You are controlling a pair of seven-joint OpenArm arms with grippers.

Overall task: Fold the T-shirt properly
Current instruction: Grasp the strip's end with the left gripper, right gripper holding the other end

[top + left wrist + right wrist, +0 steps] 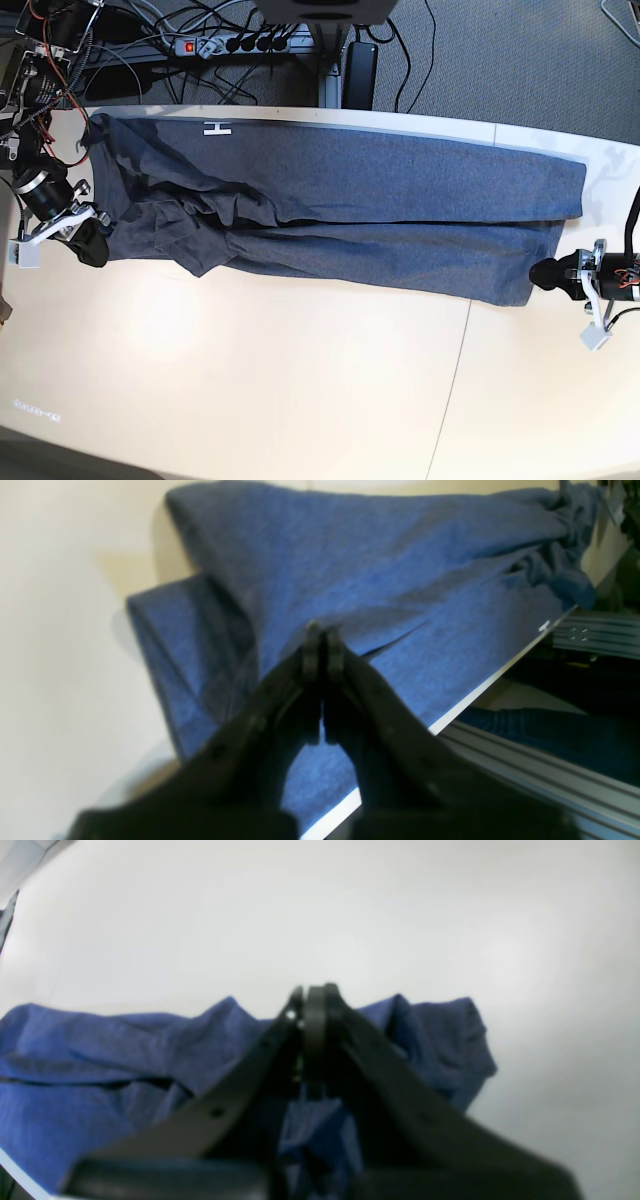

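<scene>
Left wrist view: left gripper point(322, 630) jaws pressed together, nothing visibly pinched between the tips. They sit over the shirt point(380, 575), near its hem end. Cloth lies in two overlapping layers, upper layer folded over the lower, running along the worktop point(65, 630) edge. Far end of the shirt bunched.

Right wrist view: right gripper point(312, 990) jaws closed. Whether any cloth is caught between them cannot be told; the tips sit right at the crumpled end of the shirt point(100, 1050). Bare worktop point(350, 905) beyond.

Base view: shirt point(400, 200) stretched lengthwise along the far edge of the worktop point(250, 380), already doubled into a long band. Hem end toward the right edge, lying fairly flat. Collar/sleeve end toward the left edge, rumpled, with loose folds. Left gripper point(545, 275) touching or just beside the near hem corner. Right gripper point(90, 245) at the rumpled end.

Judgement: lengthwise fold looks done, cross fold not yet. Step in hand is positioning at both ends. The next move calls for opening the jaws to take a proper hold, smoothing the bunched end first, then carrying one end over the other with edges aligned. Risk: the far layer hangs close to the worktop edge and could slip off.
</scene>
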